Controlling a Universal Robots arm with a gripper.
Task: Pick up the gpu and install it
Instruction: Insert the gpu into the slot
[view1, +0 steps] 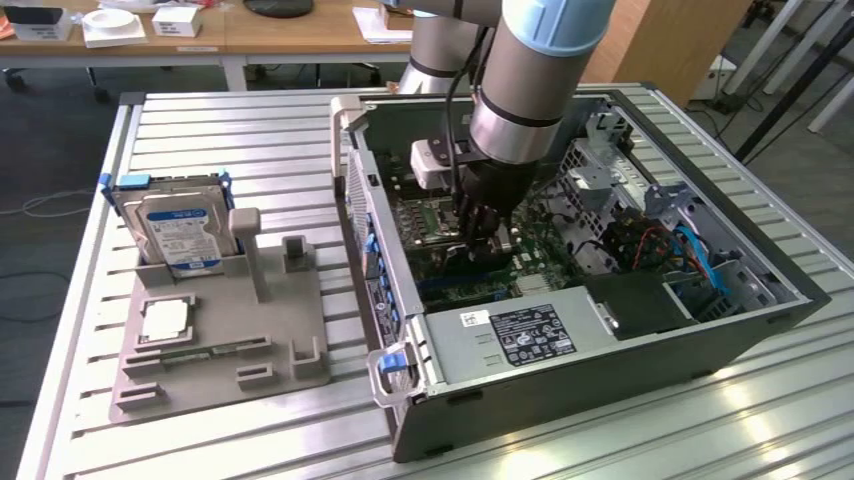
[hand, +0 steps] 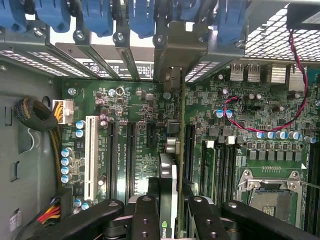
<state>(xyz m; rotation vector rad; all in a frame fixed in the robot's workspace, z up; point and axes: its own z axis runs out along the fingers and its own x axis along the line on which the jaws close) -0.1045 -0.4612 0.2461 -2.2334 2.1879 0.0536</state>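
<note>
Looking down into the open case, you see the pincer clenched on the gpu. The card stands on edge over the motherboard, among the long slots, and runs toward the case's rear wall under the blue clips. You cannot tell whether its lower edge sits in a slot. Toward the tabletop's edge at the exterior view's left, the grey tray carries the hard drive upright.
</note>
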